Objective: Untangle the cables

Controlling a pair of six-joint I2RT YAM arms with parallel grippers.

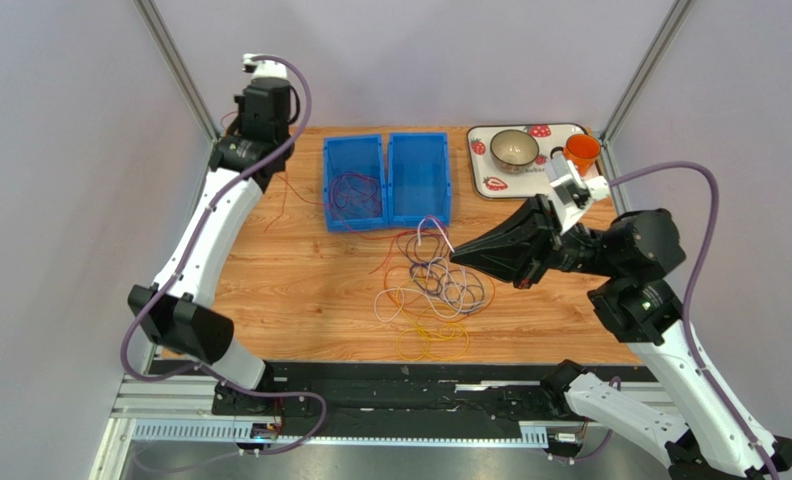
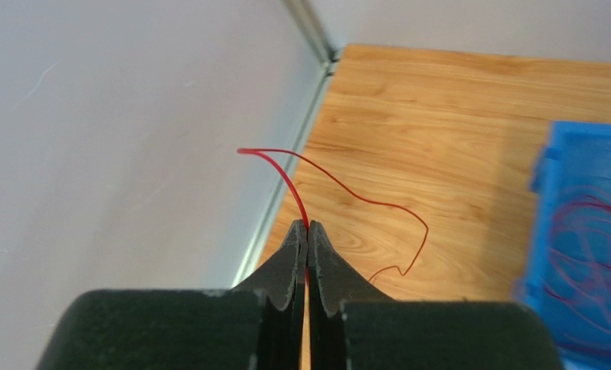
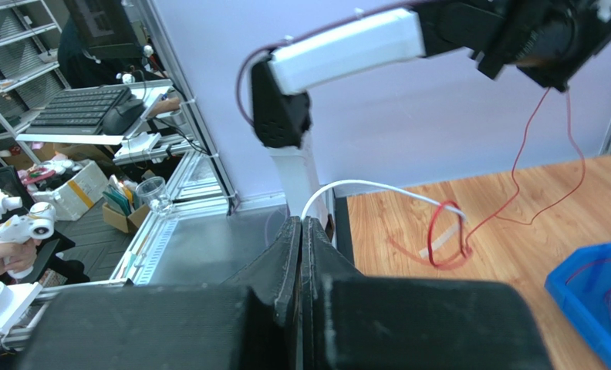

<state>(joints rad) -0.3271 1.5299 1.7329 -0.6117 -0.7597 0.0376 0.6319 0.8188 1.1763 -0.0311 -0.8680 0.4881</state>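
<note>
A loose tangle of white, dark purple and red cables [image 1: 438, 283] lies mid-table, with a yellow-orange cable [image 1: 435, 340] at its near side. My right gripper [image 1: 455, 255] is shut on a white cable [image 3: 378, 187], which arcs out from its tips [image 3: 301, 222] and passes through a red loop [image 3: 446, 235]. My left gripper [image 2: 307, 226] is raised at the far left corner and shut on a thin dark red cable [image 2: 366, 202]. That cable hangs down to the table and also shows in the top view [image 1: 282, 190] and the right wrist view [image 3: 517, 166].
Two blue bins stand at the back. The left bin [image 1: 328, 185] holds red and purple wires and the right bin [image 1: 419, 178] holds nothing. A tray [image 1: 490, 185] with a bowl [image 1: 514, 150] and an orange cup [image 1: 581, 152] sits at the back right. Enclosure walls stand close by my left gripper.
</note>
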